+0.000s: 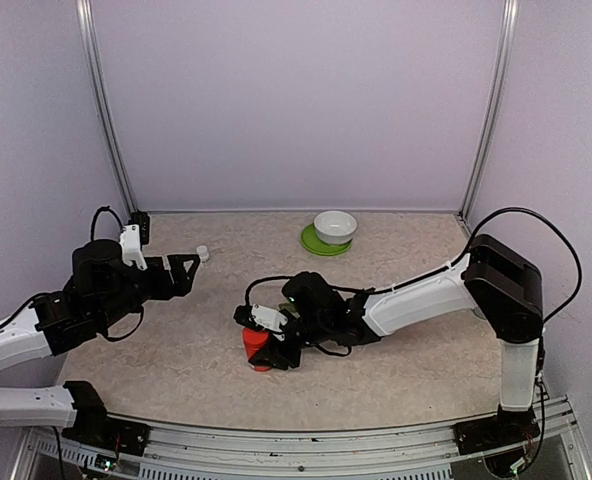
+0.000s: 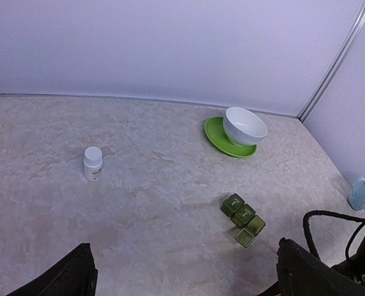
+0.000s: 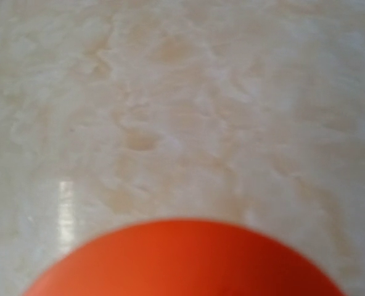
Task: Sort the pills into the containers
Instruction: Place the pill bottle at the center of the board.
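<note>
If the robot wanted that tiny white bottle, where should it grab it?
Probably around the round body of the white bottle, just under its cap, coming in level from the near side. It stands upright and apart from everything else, so the open left claw could straddle it.

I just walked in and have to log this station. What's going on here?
The right claw is opening around the red bottle near the middle of the table. The left claw hangs open and empty close to the small white bottle. Neither claw touches the green pill containers, which lie on the table. A white bowl stands on a green plate at the back.
</note>
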You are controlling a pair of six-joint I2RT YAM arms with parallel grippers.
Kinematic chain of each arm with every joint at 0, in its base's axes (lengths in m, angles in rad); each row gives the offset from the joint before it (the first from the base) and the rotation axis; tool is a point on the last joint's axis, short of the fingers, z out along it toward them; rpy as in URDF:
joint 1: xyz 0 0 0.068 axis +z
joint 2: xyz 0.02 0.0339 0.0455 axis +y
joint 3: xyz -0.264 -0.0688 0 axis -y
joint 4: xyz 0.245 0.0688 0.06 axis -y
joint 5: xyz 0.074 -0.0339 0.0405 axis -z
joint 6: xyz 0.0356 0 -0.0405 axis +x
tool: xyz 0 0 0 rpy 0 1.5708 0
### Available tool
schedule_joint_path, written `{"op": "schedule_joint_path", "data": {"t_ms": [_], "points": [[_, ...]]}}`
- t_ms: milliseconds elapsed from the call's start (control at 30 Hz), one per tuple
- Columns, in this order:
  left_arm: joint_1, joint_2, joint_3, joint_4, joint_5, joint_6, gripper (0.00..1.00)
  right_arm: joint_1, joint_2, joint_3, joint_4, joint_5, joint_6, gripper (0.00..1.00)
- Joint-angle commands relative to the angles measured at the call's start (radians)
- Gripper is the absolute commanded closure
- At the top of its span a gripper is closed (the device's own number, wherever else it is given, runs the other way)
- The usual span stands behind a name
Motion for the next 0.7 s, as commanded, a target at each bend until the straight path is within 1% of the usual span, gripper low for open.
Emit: {"op": "schedule_joint_path", "data": {"t_ms": [0,167,300,467,667], "points": [[-0.01,0.04,0.032,0.014,0.02,0.002,0.01,0.028,0.051,0.063,-0.043,0.011,-0.007,0.47],[-0.022,0.06,0.033,0.047,-0.003,-0.004,0.01,0.045,0.09,0.122,-0.109,0.018,-0.009,0.41],[-0.025,0.105,0.071,0.049,-0.004,0.01,0.01,0.049,0.095,0.141,-0.147,0.037,-0.016,0.37],[-0.045,0.13,0.103,0.055,-0.024,0.022,0.01,0.051,0.047,0.112,-0.128,0.034,0.002,0.27],[-0.048,0.129,0.108,0.059,-0.037,0.027,0.01,0.052,0.025,0.12,-0.145,0.034,0.001,0.16]]}}
